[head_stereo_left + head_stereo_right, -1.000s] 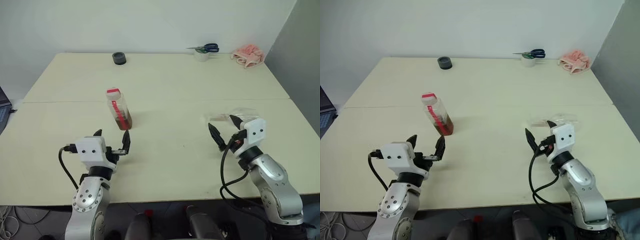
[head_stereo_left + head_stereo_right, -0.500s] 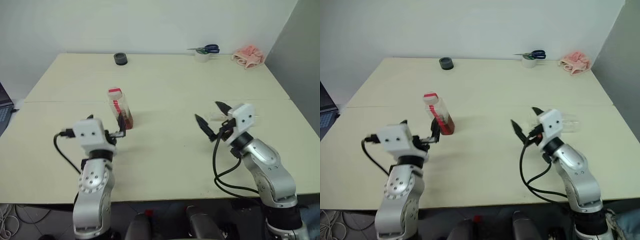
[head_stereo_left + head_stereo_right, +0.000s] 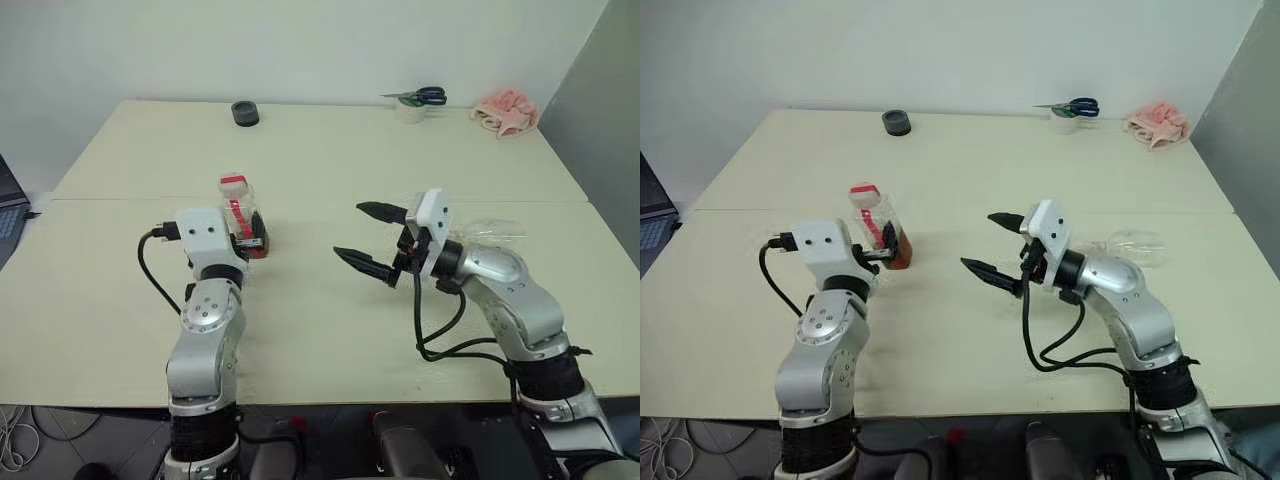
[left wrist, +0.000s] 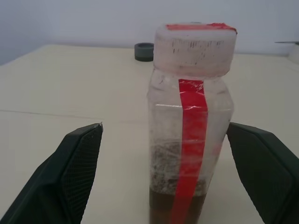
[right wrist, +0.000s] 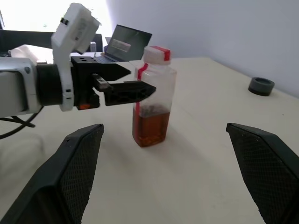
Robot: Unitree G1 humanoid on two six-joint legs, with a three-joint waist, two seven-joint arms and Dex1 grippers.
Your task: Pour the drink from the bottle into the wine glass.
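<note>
Bottle (image 3: 241, 213) stands upright on the bench (image 3: 330, 160), long axis vertical, whitish cap with red tape on top, red label strip facing the left claw; the drink (image 5: 150, 130) fills only the bottom part. In the head view it sits approx 10 o'clock from bench centre.

Left claw (image 4: 175, 179) is w/ its fingers spread wide, one on each side of the bottle, nothing pinched yet; gaps show on both sides in the left wrist view. Bottle lies dead ahead at 12 o'clock from that claw, between the fingers, so the left arm is clearly the nearer one. Judgement: next move is just a squeeze across the bottle's body, below the cap.

Right claw (image 3: 372, 240) is also spread wide and empty, pointing across toward the bottle, which sits approx 9 o'clock from it in the head view, well apart.

Wine glass (image 3: 1132, 245) appears to lie on its side on the bench just behind the right forearm, approx 3 o'clock from the right claw; partly hidden, so which way stem and foot point I can't tell. Judgement: it needs standing up before any pour.
</note>
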